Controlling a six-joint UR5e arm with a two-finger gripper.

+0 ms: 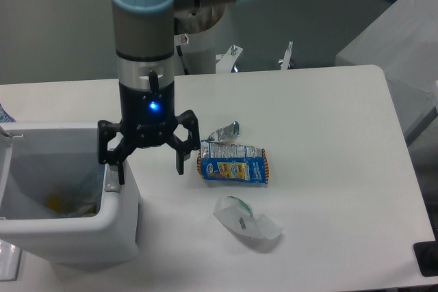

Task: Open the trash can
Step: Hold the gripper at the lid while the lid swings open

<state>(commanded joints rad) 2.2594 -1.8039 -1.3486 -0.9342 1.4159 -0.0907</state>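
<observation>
Here no writing reads clearly on the blue packet (233, 165).

Trash can (75, 227) left — wrappers (233, 167) right

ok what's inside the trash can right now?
The trash can is open. Something yellow lies at the bottom among pale, unclear scraps. The near wall hides the rest of the floor, and the gripper covers the right rim.
</observation>
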